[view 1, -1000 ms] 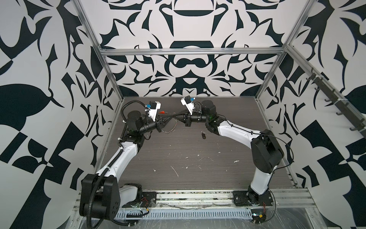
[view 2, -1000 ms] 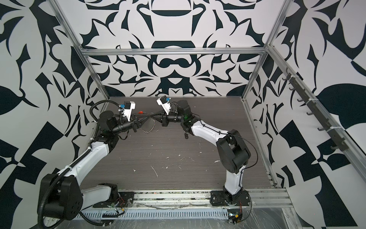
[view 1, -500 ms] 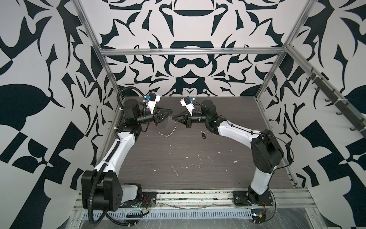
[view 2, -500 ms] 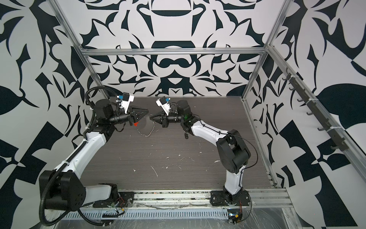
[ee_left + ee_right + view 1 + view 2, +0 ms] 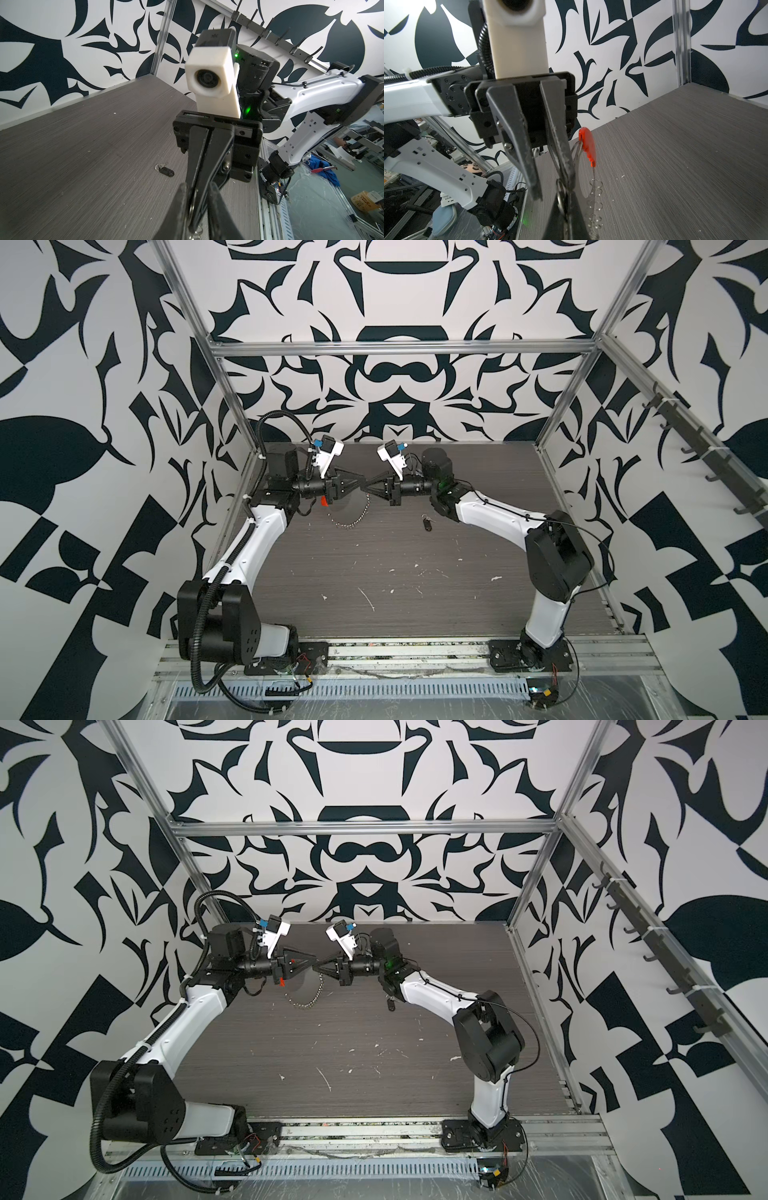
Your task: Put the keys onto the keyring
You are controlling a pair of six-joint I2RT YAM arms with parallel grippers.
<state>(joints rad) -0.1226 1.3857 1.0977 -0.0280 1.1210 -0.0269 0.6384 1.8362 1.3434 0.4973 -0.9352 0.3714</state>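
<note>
The keys [image 5: 427,524], one small black fob with a tiny ring, lie on the table under my right forearm; the left wrist view shows them too [image 5: 165,170]. The keyring hangs in the air between my grippers: its red part [image 5: 323,501] sits under the left gripper and its chain [image 5: 353,519] sags below. My right gripper [image 5: 367,488] is shut on the keyring's silver split ring [image 5: 560,194]. My left gripper [image 5: 361,484] meets it tip to tip, jaws narrowly open around the right fingertips [image 5: 199,182]. The red part [image 5: 588,145] hangs beside one left finger [image 5: 558,145].
Both arms reach toward the far middle of the dark wood-grain table [image 5: 395,556], tips held above it. Patterned walls and an aluminium frame [image 5: 399,349] close the cell on three sides. Small white specks [image 5: 368,599] dot the table nearer the front.
Half a second ago a gap separated the two grippers, with the chain strung between them. The left gripper has since shifted slightly until its tips meet the right gripper's. The right arm stayed put.
</note>
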